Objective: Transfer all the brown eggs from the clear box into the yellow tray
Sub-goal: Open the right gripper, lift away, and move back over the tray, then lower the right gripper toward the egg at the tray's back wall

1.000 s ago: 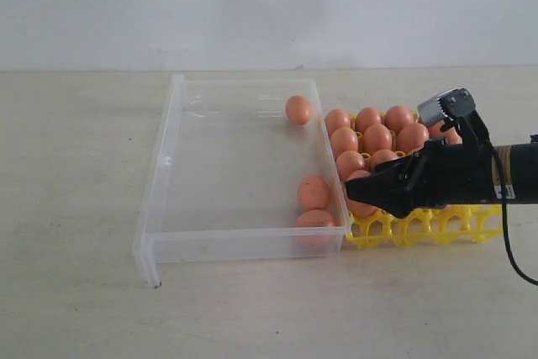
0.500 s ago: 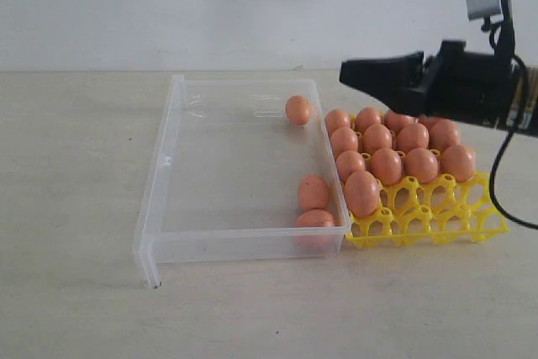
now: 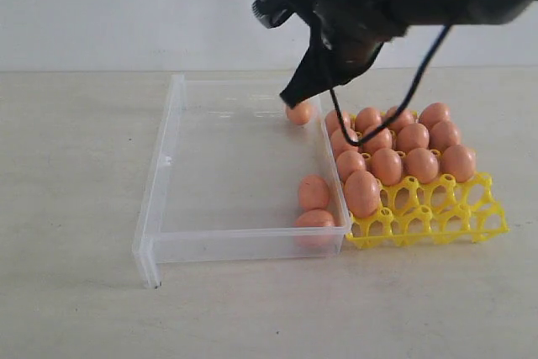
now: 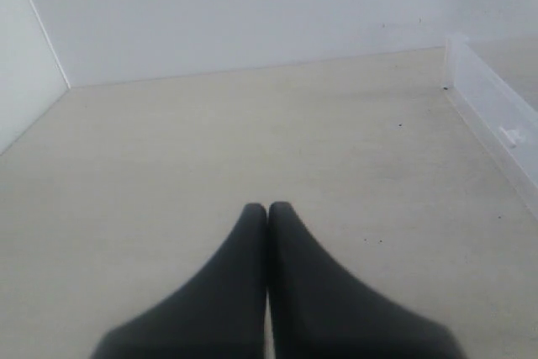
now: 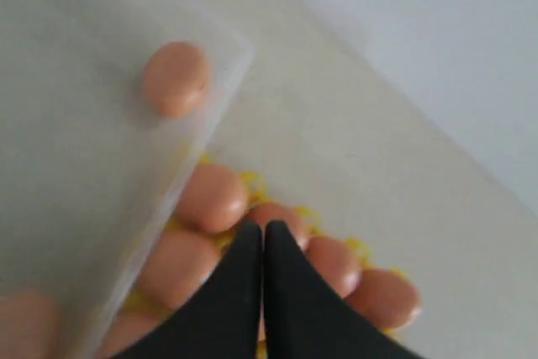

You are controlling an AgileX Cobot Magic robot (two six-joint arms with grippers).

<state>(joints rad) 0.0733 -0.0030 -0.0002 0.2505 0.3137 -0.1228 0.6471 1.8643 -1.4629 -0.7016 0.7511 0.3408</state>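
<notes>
nearest egg (image 3: 315, 218): in the near right corner of the clear box (image 3: 168, 166), against the wall that faces the yellow tray; it lies on its side, long axis running along the near wall
second egg (image 3: 313, 192): just behind the nearest one, beside the same wall, sitting more on end
yellow tray (image 3: 437, 223): snug against the box's right wall; near cups bare, brown eggs (image 3: 387, 166) filling the cups further back
far egg (image 3: 298, 112): alone in the far right corner of the box, well apart from the other two; its long axis looks nearly upright from here, though the right wrist view is too blurred to tell which end is the pointed one
right gripper (image 3: 292, 97): hanging just above the far egg, tips angled down toward it, fingers pressed together with nothing between them
what the next move turns on: the far egg sits just ahead of those tips and a little to one side, so I'd say the fingers must spread before they drop around its short axis
nearer arm: the right one, by a long way
left gripper (image 4: 267, 208): fingers pressed together and empty, over bare table (image 4: 210, 124), outside the box's left wall, well apart from every egg
</notes>
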